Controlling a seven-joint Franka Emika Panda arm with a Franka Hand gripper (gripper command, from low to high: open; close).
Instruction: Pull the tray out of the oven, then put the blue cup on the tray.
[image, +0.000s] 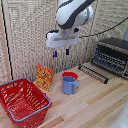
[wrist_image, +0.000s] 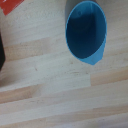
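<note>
up above the table, we see the gripper (image: 61, 51) hanging in the air over the blue cup (image: 69, 84), well clear of it. its two dark fingers (image: 67, 51) point downward with a wide gap between them, so we read the pincer as fully open and holding nothing.

the blue cup stands upright on the wooden table (image: 95, 102), its handle turned toward the exterior view's right. just behind it, touching or nearly so, we make out a red bowl (image: 70, 75). in the wrist view the cup (wrist_image: 86, 31) shows its open mouth and dark blue inside, resting on pale wood planks.

the oven (image: 113, 55) sits at the exterior view's right, its door down. the tray (image: 93, 73) lies out in front of it, on the table, between the oven and the cup and apart from the cup.

toward the exterior view's left, a red basket (image: 23, 102) occupies the near corner, and a yellow-orange box (image: 44, 77) stands upright between the basket and the cup.
</note>
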